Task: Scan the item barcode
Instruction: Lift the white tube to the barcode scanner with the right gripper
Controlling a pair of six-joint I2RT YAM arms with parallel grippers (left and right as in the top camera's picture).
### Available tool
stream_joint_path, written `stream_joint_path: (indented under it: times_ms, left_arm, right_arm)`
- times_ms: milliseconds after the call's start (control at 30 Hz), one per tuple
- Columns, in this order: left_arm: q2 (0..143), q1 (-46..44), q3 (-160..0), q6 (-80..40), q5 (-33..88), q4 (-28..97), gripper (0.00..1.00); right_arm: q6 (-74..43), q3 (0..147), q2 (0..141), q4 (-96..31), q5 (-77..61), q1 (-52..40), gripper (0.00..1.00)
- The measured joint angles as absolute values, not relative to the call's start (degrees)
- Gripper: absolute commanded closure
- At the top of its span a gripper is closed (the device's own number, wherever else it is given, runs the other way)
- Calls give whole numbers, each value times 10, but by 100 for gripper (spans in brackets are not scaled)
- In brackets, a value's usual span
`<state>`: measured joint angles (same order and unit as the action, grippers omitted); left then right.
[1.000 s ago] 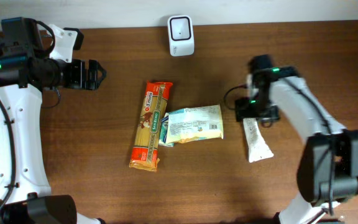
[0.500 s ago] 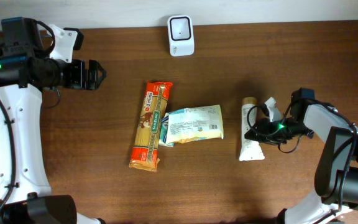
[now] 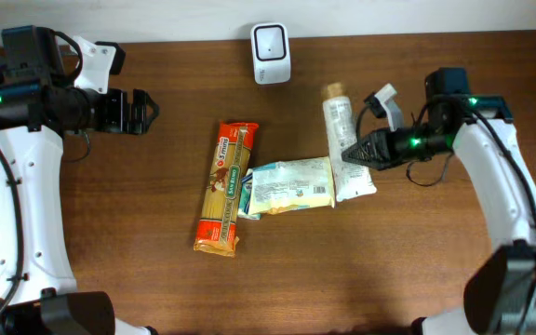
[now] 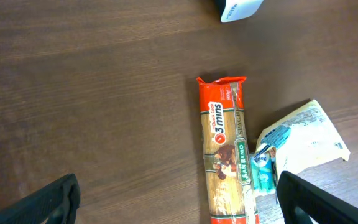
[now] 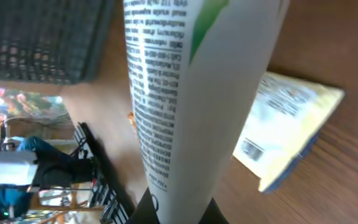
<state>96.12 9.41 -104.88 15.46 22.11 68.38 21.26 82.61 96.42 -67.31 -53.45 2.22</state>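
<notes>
Seen from overhead, the right gripper [image 3: 354, 154] is clamped on a white tube [image 3: 338, 116], gripping it from the side near its flat end. A second ago the tube lay lower and further right on the table [image 3: 156, 270]. Now it sits left of that spot and closer to the scanner [image 3: 271, 52], with its cap towards the far edge. Its flat end overlaps the right edge of a pale pouch [image 3: 291, 184]; whether the two touch or the tube hangs above it is hard to tell from here. A red pasta packet [image 3: 226, 186] lies just left of the pouch, and both are where they were. They lie short of the scanner, not between it and the tube. The left gripper [image 3: 142, 110] is unmoved at the far left, its jaws wide apart and holding nothing.

From the left wrist, the two dark fingers [image 4: 48, 199] frame the bare wood. The pasta packet [image 4: 229, 149] is ahead, the pouch [image 4: 300, 140] is against its right side, and a corner of the scanner [image 4: 238, 7] shows at the top.

From the right wrist, the tube [image 5: 179, 93] fills the middle of the frame with its small print facing the camera. It is pinched at the bottom between the closed fingers [image 5: 148, 208], and the pouch [image 5: 291, 124] lies on the table behind it.
</notes>
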Motion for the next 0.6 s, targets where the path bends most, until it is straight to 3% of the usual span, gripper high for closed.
stream_joint_path:
  times_ms: [233,300,367,533,600]
  left_arm:
    - [961,94,-1049,155,221,684,1]
    - [961,94,-1049,155,221,684,1]
    - [961,94,-1049,155,221,684,1]
    - [961,94,-1049,155,221,683,1]
    - [961,94,-1049,155,221,683,1]
  right_arm:
    - [237,826,943,-662,-556,-13,96]
    - [191,828,943,-632,-518,-27,96]
    - [133,865,946,-639,-423,-61,96]
    - [39,1172,1030,-664,-75,-200,96]
    - [43,1223,1103,-549,106,-240,96]
